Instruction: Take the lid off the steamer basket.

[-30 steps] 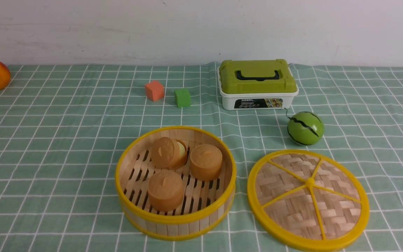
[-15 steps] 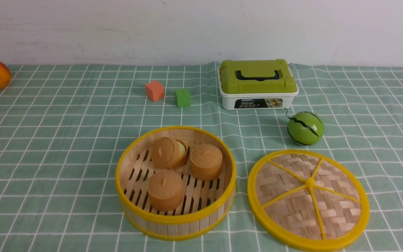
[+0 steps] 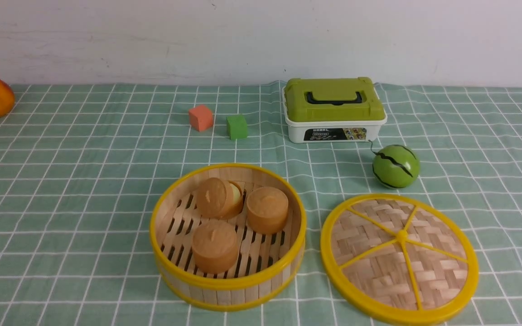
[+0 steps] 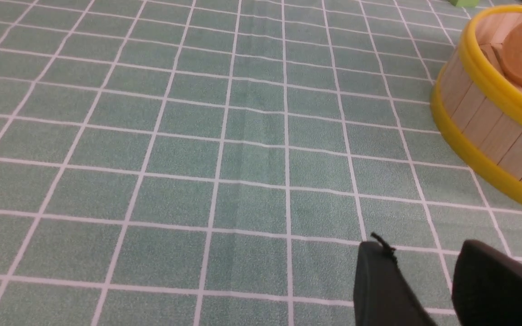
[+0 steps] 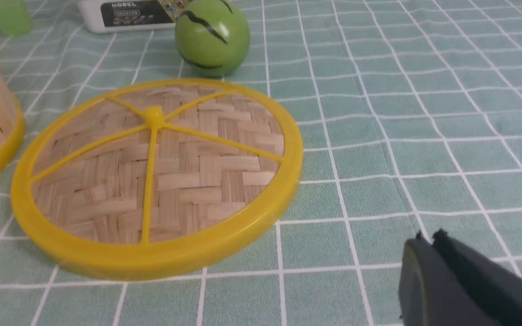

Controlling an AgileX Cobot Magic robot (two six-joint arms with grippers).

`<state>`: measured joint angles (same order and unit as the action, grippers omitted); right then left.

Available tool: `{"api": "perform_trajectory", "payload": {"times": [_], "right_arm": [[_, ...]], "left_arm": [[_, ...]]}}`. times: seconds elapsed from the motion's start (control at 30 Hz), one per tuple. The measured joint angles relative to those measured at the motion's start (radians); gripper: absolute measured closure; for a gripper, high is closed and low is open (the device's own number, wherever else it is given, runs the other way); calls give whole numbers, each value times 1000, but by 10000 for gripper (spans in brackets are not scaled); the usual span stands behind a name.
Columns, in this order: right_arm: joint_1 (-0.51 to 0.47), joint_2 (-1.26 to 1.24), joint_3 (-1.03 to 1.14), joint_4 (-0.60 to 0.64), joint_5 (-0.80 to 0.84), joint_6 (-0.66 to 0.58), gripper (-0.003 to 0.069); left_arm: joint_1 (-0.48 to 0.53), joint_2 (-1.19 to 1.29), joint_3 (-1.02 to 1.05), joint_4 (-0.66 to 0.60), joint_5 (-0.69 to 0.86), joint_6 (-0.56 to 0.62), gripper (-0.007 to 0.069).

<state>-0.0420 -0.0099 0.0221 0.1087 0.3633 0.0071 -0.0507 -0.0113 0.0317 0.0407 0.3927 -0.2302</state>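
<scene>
Lid [image 3: 399, 258] of woven pale bamboo, round with yellow rim and spokes, lay on the green checked surface [image 3: 61, 181], just right of the round wooden-slat steamer basket [image 3: 224, 290], not touching it. Basket was uncovered with three brown round cakes [image 3: 215, 246] inside. Striped green ball [image 3: 395, 165] sat just behind the lid. Right end effector [image 5: 428, 237] was pinched together on nothing; left end effector [image 4: 422, 246] had its fingers a bit apart.

Front view: raised, from the robot's side, facing the white wall [image 3: 261, 36] across the green checked tablecloth [image 3: 61, 181]. Left wrist view: low, close over the cloth, round wooden-slat steamer basket with yellow rims [image 4: 483, 122] partly in frame. Right wrist view: low, near the flat woven-bamboo lid with yellow rim [image 5: 175, 181]. Front view shows both.
</scene>
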Motion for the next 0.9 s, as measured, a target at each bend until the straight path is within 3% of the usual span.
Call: {"api": "perform_trajectory", "payload": {"times": [0.3, 0.9], "right_arm": [[1, 0, -4, -68, 24, 87, 666], [1, 0, -4, -79, 23, 97, 658]], "left_arm": [[0, 0, 0, 0, 0, 0, 386], [0, 0, 0, 0, 0, 0, 386]]}}
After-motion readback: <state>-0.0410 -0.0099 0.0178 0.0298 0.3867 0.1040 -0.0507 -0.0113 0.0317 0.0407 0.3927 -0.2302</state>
